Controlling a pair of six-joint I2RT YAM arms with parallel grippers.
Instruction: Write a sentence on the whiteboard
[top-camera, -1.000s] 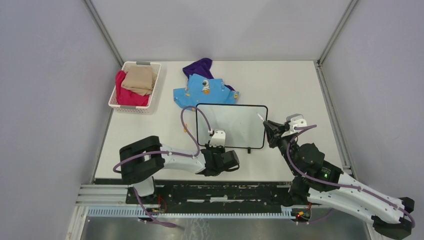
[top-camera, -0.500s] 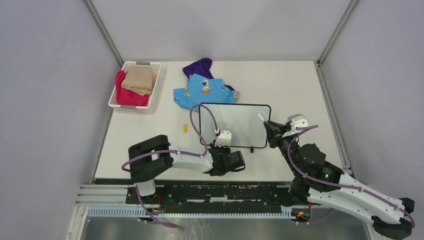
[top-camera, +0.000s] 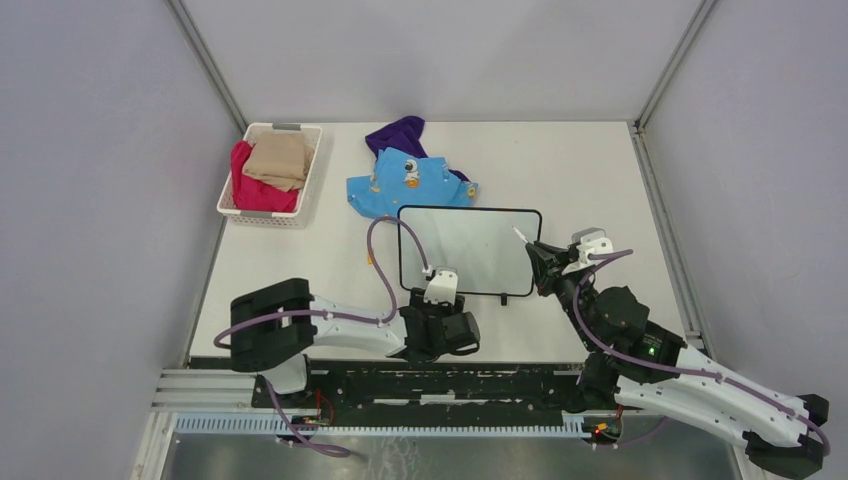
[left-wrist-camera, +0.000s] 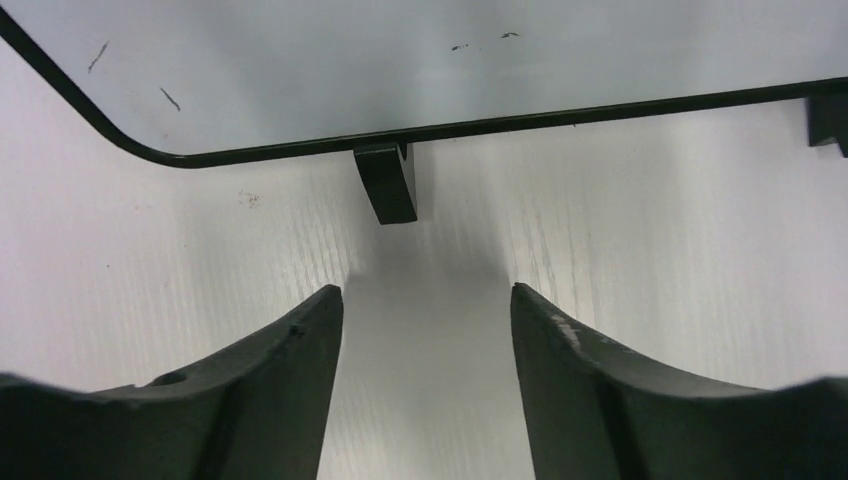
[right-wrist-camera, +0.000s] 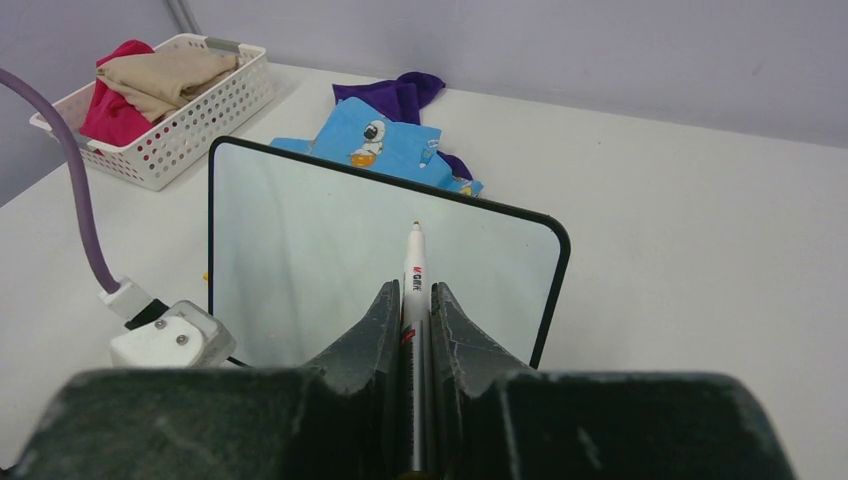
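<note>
The whiteboard (top-camera: 470, 250) lies at mid-table, white with a thin black frame; it also shows in the left wrist view (left-wrist-camera: 400, 70) and the right wrist view (right-wrist-camera: 330, 250). No sentence shows on it, only a few tiny dark marks. My left gripper (top-camera: 440, 300) is open and empty (left-wrist-camera: 427, 290), just short of the board's near edge, in line with one black foot (left-wrist-camera: 385, 180). My right gripper (top-camera: 537, 265) is shut (right-wrist-camera: 415, 290) on a white marker (right-wrist-camera: 415, 265), whose tip points at the board's right side (top-camera: 520, 235).
A white basket (top-camera: 232, 205) with red and tan clothes stands at the back left. A blue printed cloth (top-camera: 400, 180) and a purple cloth (top-camera: 400, 133) lie just behind the board. Grey walls close in both sides.
The whiteboard slid a little to the right and now rests. My left gripper followed it right, then drew back left and toward the near edge. The right gripper barely moved.
</note>
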